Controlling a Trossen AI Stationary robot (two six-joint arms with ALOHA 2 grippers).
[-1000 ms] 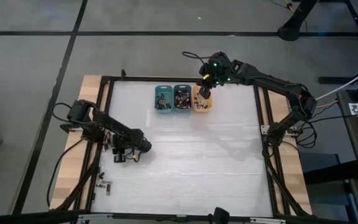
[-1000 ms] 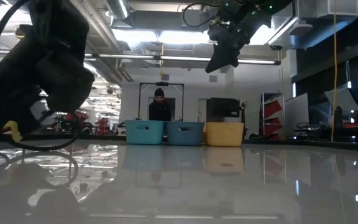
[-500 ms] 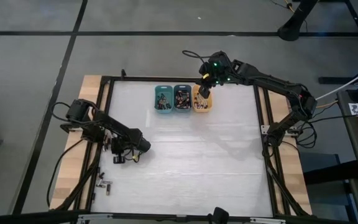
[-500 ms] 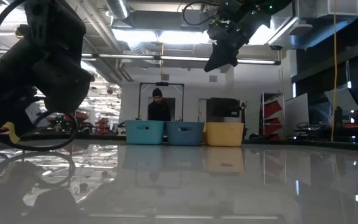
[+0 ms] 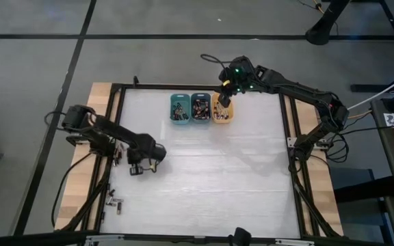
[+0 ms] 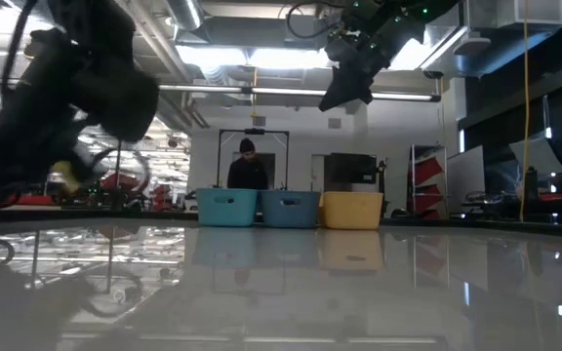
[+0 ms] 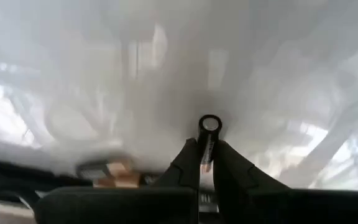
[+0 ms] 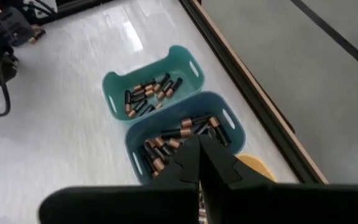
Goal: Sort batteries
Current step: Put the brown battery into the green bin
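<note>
1. Three bins sit in a row near the table's point(image 5: 204, 184) far edge: teal bin point(image 5: 180, 108), blue bin point(image 5: 200, 108), orange bin point(image 5: 222, 112), walls touching. White surface in front of them is open across the middle and toward the near edge.
2. Black frame rail point(image 5: 112, 150) runs along the left side; a few loose batteries point(image 5: 117, 203) lie on the white surface just inside it, near the front left corner.
3. Left arm reaches in from the left edge, low over the table, well apart from the bins. Left gripper point(image 5: 137, 168) points down at the surface.
4. Left wrist view: fingers point(image 7: 185, 167) nearly together, pinching one battery point(image 7: 208, 134). It stands on end between the tips, silvery end sticking out past them.
5. Right arm stretches from the right side across to the far edge, raised above the bins. Right gripper point(image 5: 225, 100) hangs over the orange bin, tilted down.
6. Right wrist view: right jaws fully closed, tips touching, nothing visible between them. Below them the teal and blue bins each hold a pile of dark batteries with coppery bands point(image 8: 151, 93).
7. Low view: right gripper clearly above the bin rims, no contact. A person point(image 6: 250, 168) stands in the room behind the bins.
</note>
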